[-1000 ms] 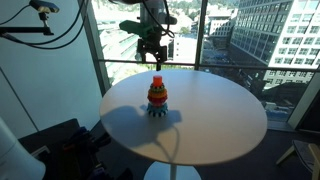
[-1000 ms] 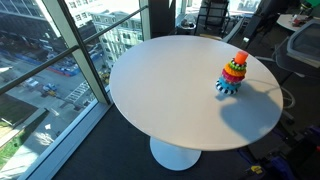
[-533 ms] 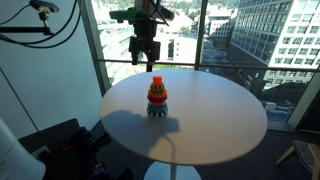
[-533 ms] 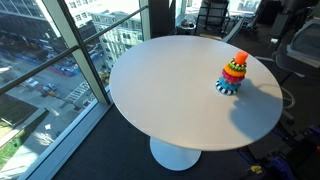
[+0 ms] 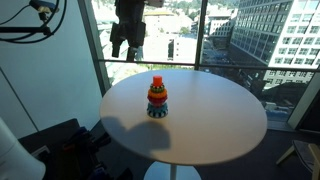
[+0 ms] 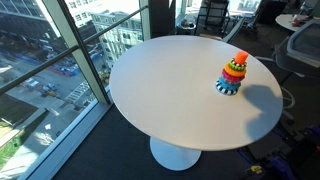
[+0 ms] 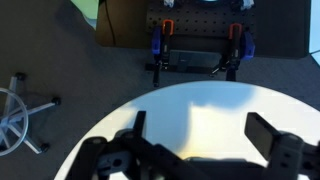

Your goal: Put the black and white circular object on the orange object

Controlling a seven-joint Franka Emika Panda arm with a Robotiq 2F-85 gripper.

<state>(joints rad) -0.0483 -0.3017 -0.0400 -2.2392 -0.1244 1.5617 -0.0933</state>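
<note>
The ring-stacking toy stands on the round white table in both exterior views (image 5: 157, 96) (image 6: 234, 73). Its orange-red top peg (image 5: 157, 81) (image 6: 241, 57) is bare. A dark and light patterned ring (image 5: 157, 110) (image 6: 227, 87), which looks like the black and white circular object, lies around the tower's foot. My gripper (image 5: 126, 49) hangs high above the table's side nearest my base, well away from the toy. In the wrist view my gripper (image 7: 200, 135) is open and empty over bare tabletop. The toy is out of the wrist view.
The round white table (image 5: 215, 120) (image 6: 170, 80) stands on a single pedestal beside tall windows (image 5: 230, 35). An office chair base (image 7: 15, 110) and a rack with clamps (image 7: 195, 50) are on the floor beyond the table. Chairs and desks (image 6: 210, 15) stand behind it.
My gripper has risen and drawn back toward my base, to high over the table's near side. It has left the other exterior view. The toy has not moved.
</note>
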